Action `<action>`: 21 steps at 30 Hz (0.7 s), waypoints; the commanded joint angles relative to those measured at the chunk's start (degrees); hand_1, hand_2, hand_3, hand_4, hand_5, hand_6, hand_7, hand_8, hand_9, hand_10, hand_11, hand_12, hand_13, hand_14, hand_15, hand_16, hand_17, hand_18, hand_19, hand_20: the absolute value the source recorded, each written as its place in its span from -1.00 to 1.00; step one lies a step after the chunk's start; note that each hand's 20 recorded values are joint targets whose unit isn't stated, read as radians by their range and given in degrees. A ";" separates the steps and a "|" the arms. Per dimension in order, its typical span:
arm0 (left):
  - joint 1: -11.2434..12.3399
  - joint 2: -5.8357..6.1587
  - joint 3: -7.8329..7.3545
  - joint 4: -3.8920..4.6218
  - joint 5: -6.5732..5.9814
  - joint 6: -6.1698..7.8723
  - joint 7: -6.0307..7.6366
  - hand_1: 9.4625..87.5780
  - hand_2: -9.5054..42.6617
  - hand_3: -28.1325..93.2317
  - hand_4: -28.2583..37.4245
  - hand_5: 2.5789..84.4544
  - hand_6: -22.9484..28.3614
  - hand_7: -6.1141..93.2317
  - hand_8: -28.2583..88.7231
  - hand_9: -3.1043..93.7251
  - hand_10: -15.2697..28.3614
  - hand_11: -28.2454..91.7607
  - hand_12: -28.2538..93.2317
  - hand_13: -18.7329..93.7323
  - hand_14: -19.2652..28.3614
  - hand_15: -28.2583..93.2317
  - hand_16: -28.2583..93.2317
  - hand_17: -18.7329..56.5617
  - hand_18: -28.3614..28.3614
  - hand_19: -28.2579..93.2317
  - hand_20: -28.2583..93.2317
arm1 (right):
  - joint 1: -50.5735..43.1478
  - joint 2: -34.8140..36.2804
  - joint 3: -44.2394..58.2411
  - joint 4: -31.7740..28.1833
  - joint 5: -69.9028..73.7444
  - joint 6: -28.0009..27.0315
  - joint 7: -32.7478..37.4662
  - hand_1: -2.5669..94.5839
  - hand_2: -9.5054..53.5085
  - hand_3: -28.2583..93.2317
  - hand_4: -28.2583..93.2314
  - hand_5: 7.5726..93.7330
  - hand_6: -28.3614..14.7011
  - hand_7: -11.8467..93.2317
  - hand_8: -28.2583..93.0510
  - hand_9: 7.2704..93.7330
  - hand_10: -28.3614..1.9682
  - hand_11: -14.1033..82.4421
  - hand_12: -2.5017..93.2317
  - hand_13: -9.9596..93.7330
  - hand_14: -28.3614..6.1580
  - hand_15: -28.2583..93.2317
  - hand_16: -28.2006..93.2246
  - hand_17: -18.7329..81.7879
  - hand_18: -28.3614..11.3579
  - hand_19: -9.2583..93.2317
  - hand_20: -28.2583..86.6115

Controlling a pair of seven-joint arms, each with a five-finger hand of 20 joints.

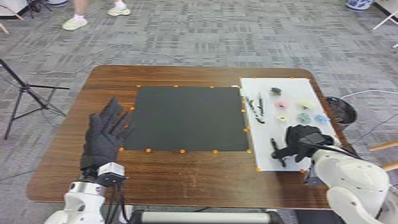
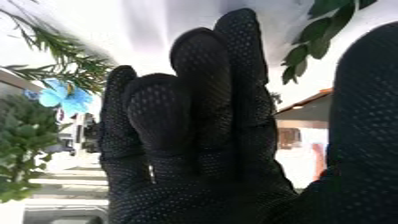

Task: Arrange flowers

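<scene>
The leafy sprig (image 2: 338, 21) lies on the white sheet (image 1: 266, 130), toward its near-left corner, beside the right hand (image 1: 306, 136), whose curled fingers and thumb grip nothing. We should centre the stem between thumb and fingers, then close lightly, sparing the leaves. The blue flower (image 1: 321, 119) lies by the sheet's right edge. The left hand (image 1: 100, 142), fingers extended, hangs near the table's (image 1: 195, 182) left edge. Beyond the right edge stands a black bin (image 1: 348, 111), contents unclear to us

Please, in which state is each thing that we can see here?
Left hand: open, fingers straight.
Right hand: nearly closed, fingers curled.
Blue flower: petals open.
Leafy sprig: bearing green leaves.
Black mat: lying flat.
White sheet: spread flat.
</scene>
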 commanded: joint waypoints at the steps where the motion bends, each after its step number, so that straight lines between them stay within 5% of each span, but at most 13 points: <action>1: 0.71 -0.61 0.65 0.15 -1.23 -0.50 0.28 -0.44 -0.70 0.15 -0.93 -0.58 -0.12 -0.56 -0.66 -0.62 0.06 -0.43 -0.18 -0.44 0.24 -0.54 -0.33 -0.90 0.64 0.07 -0.41 | -6.82 1.20 -3.53 1.06 -2.81 -4.19 -0.99 -0.02 -1.00 -0.02 -0.99 0.52 0.40 0.05 -0.80 0.69 0.18 0.27 -0.35 0.58 0.12 0.67 -0.10 -0.06 -0.54 0.73 -0.09; 6: 0.92 -0.75 0.48 0.11 -2.46 -0.71 0.21 -0.45 -0.70 0.15 -0.94 -0.58 -0.12 -0.56 -0.66 -0.62 0.06 -0.43 -0.18 -0.43 0.24 -0.54 -0.33 -0.91 0.65 0.07 -0.41 | -7.31 0.35 -6.41 1.37 -4.08 -2.09 -1.08 -0.10 -1.00 0.17 -1.00 0.55 0.40 0.09 -0.80 0.72 0.19 0.33 -0.33 0.59 0.13 0.71 -0.08 -0.05 -0.53 0.75 -0.08; 15: 0.57 -0.63 0.88 0.32 -2.22 -0.76 0.27 -0.45 -0.69 0.15 -0.94 -0.58 -0.12 -0.56 -0.66 -0.62 0.06 -0.43 -0.18 -0.43 0.24 -0.53 -0.33 -0.91 0.65 0.07 -0.41 | -5.04 -2.56 -12.56 5.46 -8.71 -0.38 0.10 -0.19 -1.00 0.55 -1.00 0.59 0.42 0.19 -0.81 0.72 0.21 0.48 -0.27 0.62 0.12 0.79 -0.02 -0.02 -0.51 0.79 -0.06; 17: 0.52 -0.77 0.91 0.39 -2.24 -0.72 0.15 -0.45 -0.69 0.14 -0.94 -0.58 -0.12 -0.56 -0.66 -0.62 0.06 -0.43 -0.18 -0.43 0.24 -0.53 -0.33 -0.91 0.65 0.07 -0.41 | -4.39 -3.23 -13.45 6.76 -9.38 -0.55 -0.07 -0.12 -1.00 0.55 -1.00 0.56 0.41 0.10 -0.51 0.70 0.24 0.49 -0.24 0.62 0.12 0.79 -0.01 -0.02 -0.51 0.79 -0.06; 21: 0.19 -0.79 1.12 0.56 -2.25 -0.77 -0.05 -0.45 -0.69 0.15 -0.94 -0.58 -0.12 -0.56 -0.66 -0.61 0.06 -0.43 -0.18 -0.43 0.24 -0.53 -0.33 -0.91 0.65 0.07 -0.41 | -3.97 -4.07 -14.52 8.33 -10.65 -0.35 0.37 0.01 -1.00 0.60 -1.00 0.53 0.43 -0.09 -0.51 0.68 0.26 0.49 -0.19 0.61 0.15 0.79 0.01 -0.02 -0.49 0.79 -0.05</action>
